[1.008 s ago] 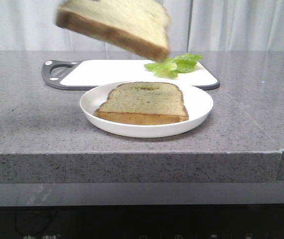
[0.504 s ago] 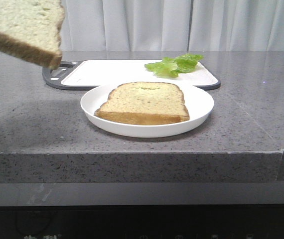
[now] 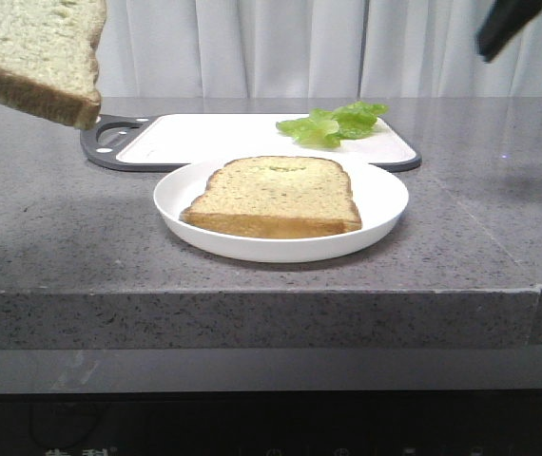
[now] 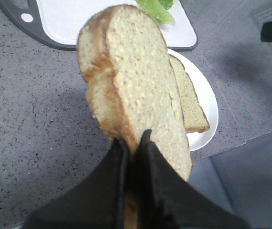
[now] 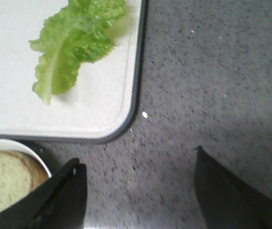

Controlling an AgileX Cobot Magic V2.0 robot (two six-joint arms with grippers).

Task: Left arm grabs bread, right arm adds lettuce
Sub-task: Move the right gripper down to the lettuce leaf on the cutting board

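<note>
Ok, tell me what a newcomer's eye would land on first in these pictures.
First, the thick bread slice hanging in the air at the far left of the front view, pinched by its upper end in the left claw. Next, a thinner slice lying flat on the white plate at the middle of the grey counter. Behind it, the green lettuce leaf sits on the white cutting board, with the open right claw hovering over the counter nearby.

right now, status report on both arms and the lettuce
Left gripper shut on bread, held high. Right gripper open over bare counter, short of lettuce on cutting board. Nothing in the way.
</note>
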